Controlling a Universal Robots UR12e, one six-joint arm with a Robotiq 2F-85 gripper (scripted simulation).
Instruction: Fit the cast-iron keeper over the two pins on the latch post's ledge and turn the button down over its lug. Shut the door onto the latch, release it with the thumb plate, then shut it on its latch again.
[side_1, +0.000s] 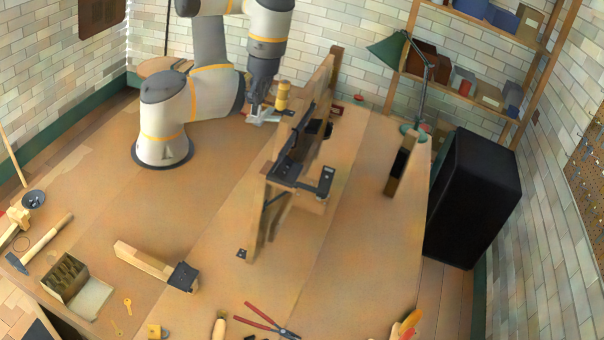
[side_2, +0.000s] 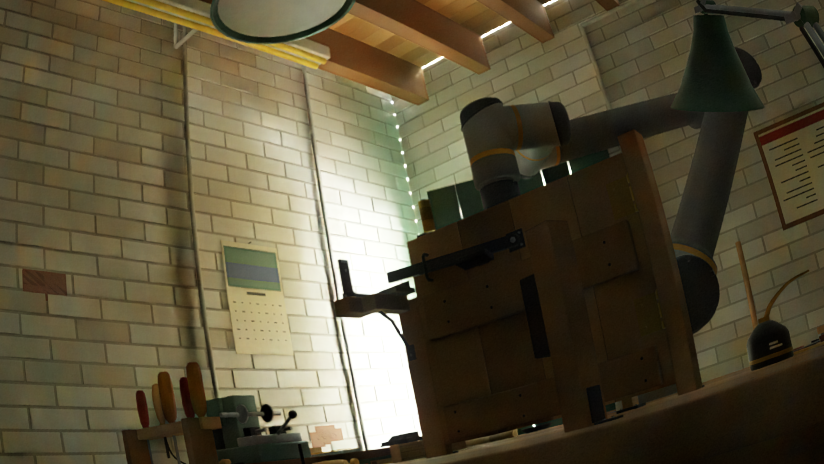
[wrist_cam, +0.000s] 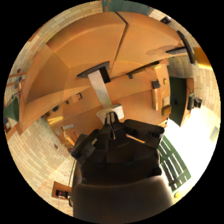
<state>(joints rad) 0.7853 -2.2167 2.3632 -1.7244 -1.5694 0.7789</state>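
Observation:
My gripper (side_1: 256, 111) is hidden behind the door (side_2: 553, 300) in the second side camera; only the wrist shows above it. The gripper is closed and holds nothing, its fingertips (wrist_cam: 111, 116) down at the end of the grey thumb plate (wrist_cam: 103, 93), which sticks out from the door's face (side_1: 307, 130). On the door's other side the black latch bar (side_2: 455, 259) reaches toward the keeper (side_2: 369, 297) on the latch post's ledge. I cannot tell whether the bar rests in the keeper.
An open wooden box (side_1: 64, 276) sits at the bench's near left corner, with a mallet (side_1: 37, 245) and a wood block with a black plate (side_1: 157, 267) nearby. Red pliers (side_1: 265, 322) lie at the front edge. A black cabinet (side_1: 470, 195) and a green lamp (side_1: 410, 65) stand right.

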